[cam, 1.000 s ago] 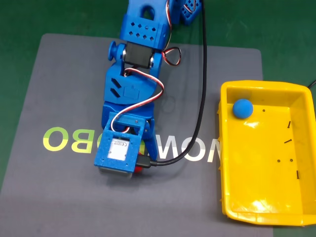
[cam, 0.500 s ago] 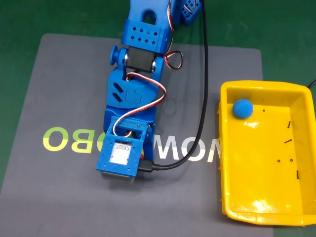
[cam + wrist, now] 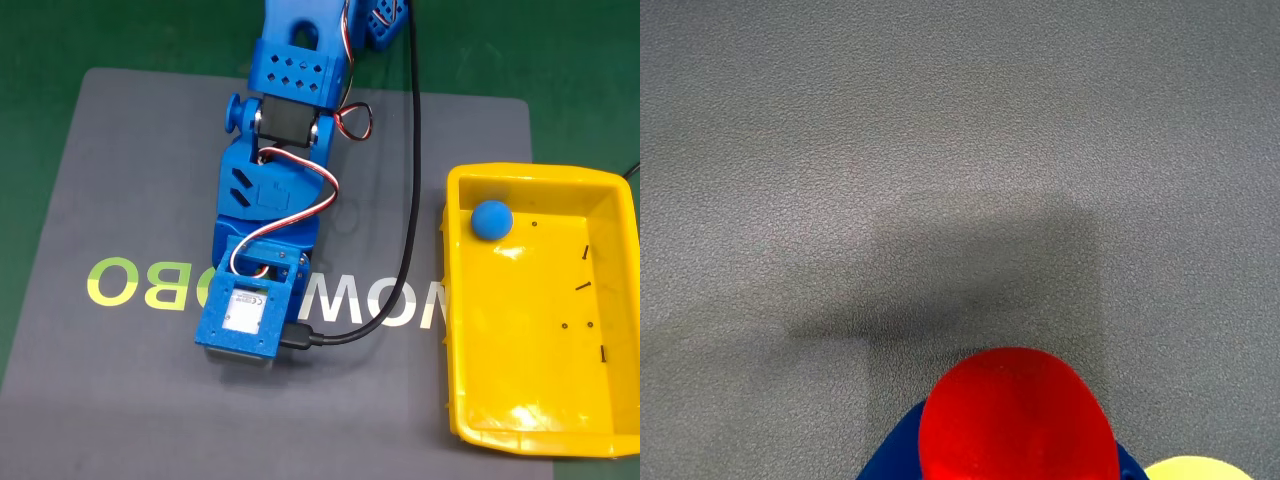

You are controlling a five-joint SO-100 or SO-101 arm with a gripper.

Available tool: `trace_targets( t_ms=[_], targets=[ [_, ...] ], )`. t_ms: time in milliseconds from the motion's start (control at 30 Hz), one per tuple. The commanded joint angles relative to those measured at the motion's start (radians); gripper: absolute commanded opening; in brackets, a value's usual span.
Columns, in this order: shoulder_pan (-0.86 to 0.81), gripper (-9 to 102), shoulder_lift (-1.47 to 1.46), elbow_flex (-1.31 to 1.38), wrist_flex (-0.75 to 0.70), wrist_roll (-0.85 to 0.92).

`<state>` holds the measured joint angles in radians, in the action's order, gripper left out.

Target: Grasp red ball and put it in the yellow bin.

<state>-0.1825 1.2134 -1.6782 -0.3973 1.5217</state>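
Fixed view: blue arm [image 3: 270, 200] stretches down over a grey mat [image 3: 120, 200] w/ pale-green lettering [image 3: 125, 282]; its camera block sits at the low end, covering the end effector, so the jaws' state can't be told there. A black cable [image 3: 410, 200] loops from the block up along the arm's right side. Mat lies on a green tabletop [image 3: 40, 60].

Wrist view: ball [image 3: 1017, 418] sits at the bottom edge, touching blue end-effector parts [image 3: 890, 462] on either side of it; looks held, but the fingertips are out of frame, so grip can't be confirmed. Grey mat fills the rest, w/ a shadow above the ball.

Bin [image 3: 455, 300] stands at the mat's right edge, well apart from the arm tip. A blue ball [image 3: 491, 219] rests in its top-left corner.
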Motion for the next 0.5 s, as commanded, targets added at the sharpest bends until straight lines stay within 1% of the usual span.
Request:
trace_targets(
  t_ms=[0, 200, 467],
  targets=[
    [0.011, 0, 0.02, 0.074, 0.028, -0.015],
    [0.015, 0, 0.06, 0.075, 0.031, -0.012],
    [0.087, 0, 0.293, 0.06, 0.023, -0.04]
  ],
)
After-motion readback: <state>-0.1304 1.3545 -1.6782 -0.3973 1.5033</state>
